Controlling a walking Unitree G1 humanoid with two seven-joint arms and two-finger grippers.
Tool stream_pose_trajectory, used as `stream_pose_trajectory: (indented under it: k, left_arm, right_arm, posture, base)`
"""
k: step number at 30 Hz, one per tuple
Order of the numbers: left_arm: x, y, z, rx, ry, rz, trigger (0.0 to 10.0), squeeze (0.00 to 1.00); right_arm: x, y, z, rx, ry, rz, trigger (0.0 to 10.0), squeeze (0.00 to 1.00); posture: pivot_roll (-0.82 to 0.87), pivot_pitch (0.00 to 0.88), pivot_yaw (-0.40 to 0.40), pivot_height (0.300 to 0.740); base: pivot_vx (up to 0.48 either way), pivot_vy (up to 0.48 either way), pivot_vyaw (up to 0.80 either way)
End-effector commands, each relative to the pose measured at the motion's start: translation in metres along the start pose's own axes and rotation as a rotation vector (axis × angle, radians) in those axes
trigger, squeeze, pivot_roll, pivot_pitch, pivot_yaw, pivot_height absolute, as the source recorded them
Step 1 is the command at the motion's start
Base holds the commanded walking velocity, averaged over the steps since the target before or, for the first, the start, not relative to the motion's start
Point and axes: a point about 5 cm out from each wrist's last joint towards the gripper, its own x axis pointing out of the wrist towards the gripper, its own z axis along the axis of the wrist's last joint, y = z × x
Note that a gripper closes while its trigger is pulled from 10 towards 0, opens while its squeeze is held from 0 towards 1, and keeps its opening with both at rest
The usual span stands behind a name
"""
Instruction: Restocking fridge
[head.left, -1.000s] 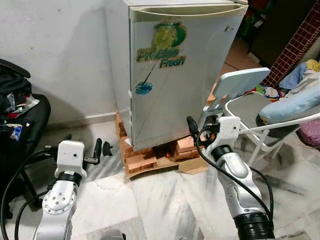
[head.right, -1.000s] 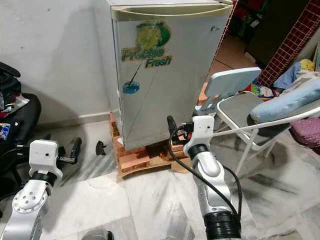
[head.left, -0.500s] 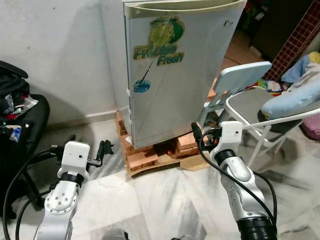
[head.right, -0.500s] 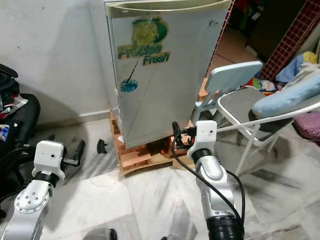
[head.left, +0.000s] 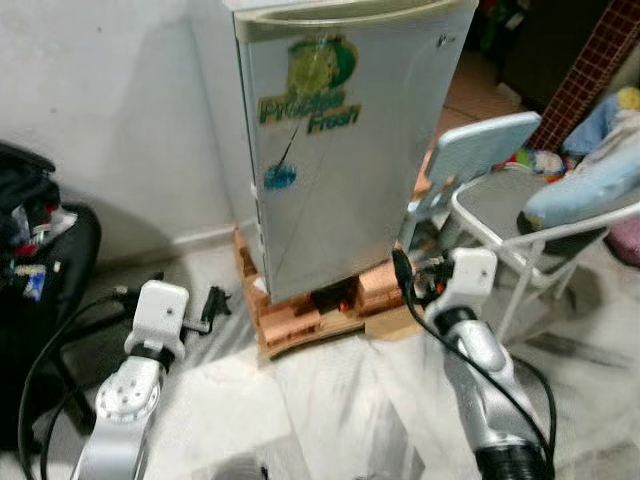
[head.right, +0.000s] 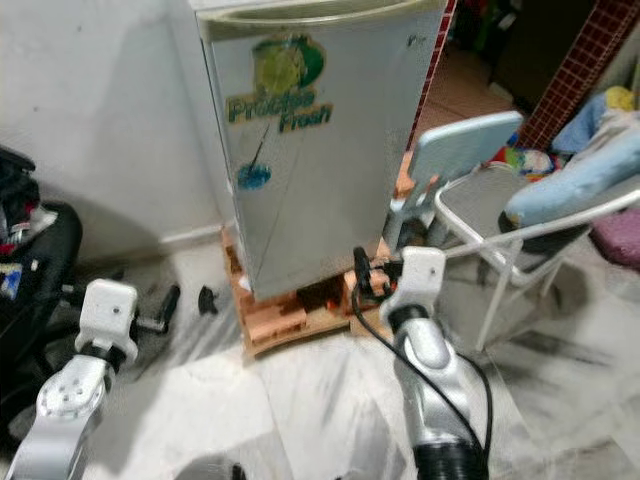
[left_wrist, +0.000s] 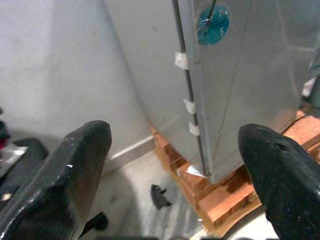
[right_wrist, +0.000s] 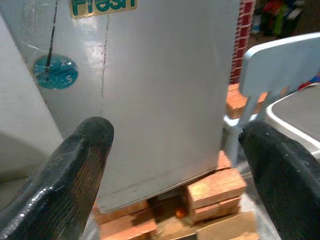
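One small silver single-door fridge with a green "Fresh" sticker (head.left: 340, 140), shut, filling the upper centre of the head views. Raised off the white marble floor (head.left: 330, 420) on a stack of red bricks and a strip of pale wooden board (head.left: 320, 310), probably to keep its base clear of damp or to level it. Door seam along the fridge's left edge, dotted with bits of white tape (left_wrist: 182, 60); a round blue sticker (left_wrist: 213, 25) just beside that seam, near the upper centre of the left wrist view. Backed against the white plastered wall (head.left: 110, 110) at upper left.

Two grippers raised ahead of the body, low in the frame, both aimed at the fridge front — apparently an approach posture before reaching for the door. Left gripper (head.left: 212, 303) at lower left, short of the brick base, black fingers (left_wrist: 70, 170) spread wide, nothing between them, touching nothing. Right gripper (head.left: 403, 275) at lower centre-right, just before the fridge's lower right corner, black fingers (right_wrist: 75, 175) likewise wide apart and empty.

No stock items in either claw; moving about in front of the fridge judged the step in hand, restocking barely begun.

Further out: a pale blue folding chair with a grey seat (head.left: 490, 170) close beside the fridge at right, a likely obstacle to door swing or arm travel; a black bag or seat (head.left: 40, 270) at far left; a small black object (left_wrist: 159, 196) on the floor near the bricks.
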Motion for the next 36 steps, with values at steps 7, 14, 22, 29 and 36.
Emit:
stream_pose_trajectory:
  k: [7, 14, 22, 29, 36]
  left_arm:
    - [-0.001, 0.003, 0.003, 0.056, -0.03, -0.011, 10.0, 0.0]
    - [0.003, 0.013, 0.008, 0.062, -0.054, 0.017, 10.0, 0.0]
    - [0.004, 0.007, 0.005, -0.002, -0.049, 0.021, 10.0, 0.0]
    - [0.004, 0.013, 0.0, -0.047, -0.012, 0.071, 10.0, 0.0]
    - [0.002, 0.012, 0.004, -0.034, -0.07, 0.065, 10.0, 0.0]
  right_arm:
    - [0.013, 0.017, 0.01, 0.006, -0.037, 0.056, 10.0, 0.0]
    - [0.015, 0.019, 0.011, 0.002, -0.042, 0.064, 10.0, 0.0]
    - [0.017, 0.016, 0.011, -0.017, -0.039, 0.063, 10.0, 0.0]
    - [0.017, 0.022, 0.012, -0.053, -0.052, 0.093, 10.0, 0.0]
    - [0.019, 0.017, 0.014, -0.05, -0.055, 0.089, 10.0, 0.0]
  posture:
    - [0.14, 0.08, -0.051, 0.74]
    - [0.14, 0.088, -0.055, 0.74]
    - [0.13, 0.106, -0.071, 0.74]
    - [0.14, 0.113, -0.079, 0.74]
    - [0.13, 0.115, -0.087, 0.74]
  base:
    - [0.0, 0.48, -0.8]
    - [0.0, 0.48, -0.8]
    - [0.0, 0.48, -0.8]
    - [0.0, 0.48, -0.8]
    - [0.0, 0.48, -0.8]
